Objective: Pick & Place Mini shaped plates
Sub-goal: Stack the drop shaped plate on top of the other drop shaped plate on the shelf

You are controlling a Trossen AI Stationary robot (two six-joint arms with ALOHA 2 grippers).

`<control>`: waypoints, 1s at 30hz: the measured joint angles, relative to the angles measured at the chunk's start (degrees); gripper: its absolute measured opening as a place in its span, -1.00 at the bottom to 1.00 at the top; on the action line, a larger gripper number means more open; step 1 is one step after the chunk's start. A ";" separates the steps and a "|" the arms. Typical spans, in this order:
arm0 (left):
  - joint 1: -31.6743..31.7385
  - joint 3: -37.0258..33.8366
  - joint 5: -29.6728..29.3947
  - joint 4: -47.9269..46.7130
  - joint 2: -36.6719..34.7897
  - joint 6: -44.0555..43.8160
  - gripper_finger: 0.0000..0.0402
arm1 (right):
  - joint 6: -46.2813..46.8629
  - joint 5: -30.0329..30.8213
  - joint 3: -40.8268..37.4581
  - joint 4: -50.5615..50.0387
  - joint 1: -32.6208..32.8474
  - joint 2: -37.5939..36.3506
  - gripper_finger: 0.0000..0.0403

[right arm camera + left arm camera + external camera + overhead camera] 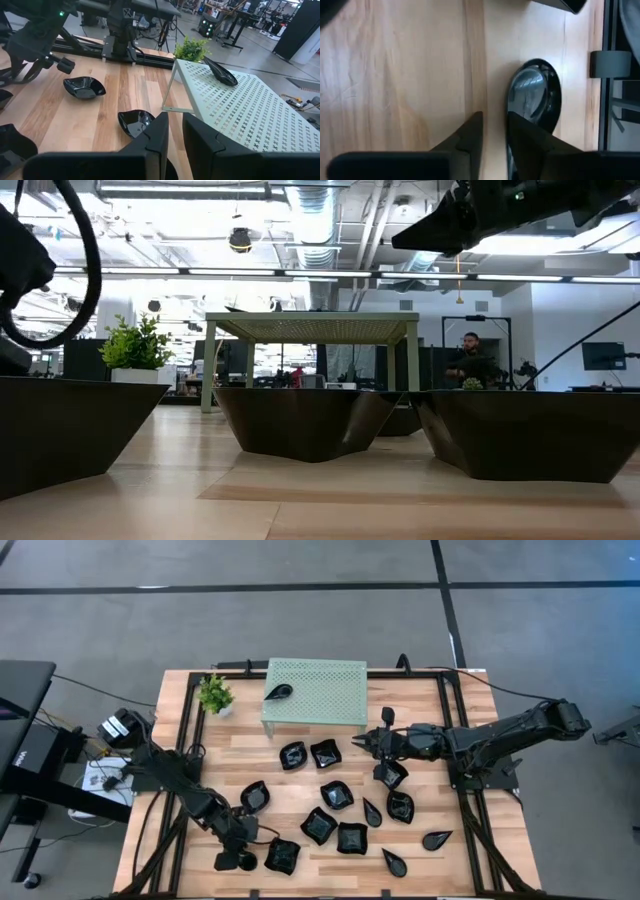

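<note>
The step in hand looks like a pickup at the near left corner of the counter (250, 755), where the left tool (243, 843) sits low over a small oval plate (536, 100). In the left wrist view its two fingers (470, 137) stand slightly apart, one on bare wood and the other at the plate's rim, so the rim seems to lie between them or right at the gap; nothing is pinched yet, as far as can be seen. The next move probably calls for settling the jaws over that thin rim, closing, and lifting cleanly without nudging the square plate (282, 855) just beside it. The goal appears to be the green rack (315, 690) at the far edge, where one leaf-shaped plate (279, 692) already lies; the other black plates are scattered over the middle of the counter. The right tool (358, 743) hovers near the rack's right front leg, its fingers a narrow gap apart and holding nothing, seemingly waiting. A potted plant (215, 694) stands left of the rack.
</note>
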 joint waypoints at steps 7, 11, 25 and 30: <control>-0.09 -0.21 -1.42 0.44 -1.71 -0.82 -0.96 | 0.07 0.00 0.00 0.09 0.00 0.00 -0.75; 0.39 -0.20 -6.51 0.74 -5.31 -3.48 -0.96 | 0.06 0.00 0.00 0.09 0.00 0.00 -0.75; 11.66 3.70 -42.63 3.70 -21.95 14.84 -0.97 | 0.98 0.02 0.00 0.82 -0.04 0.00 -0.75; 22.47 3.70 -43.76 8.81 -25.22 19.83 -0.95 | 0.98 0.02 0.00 1.41 -0.04 0.00 -0.75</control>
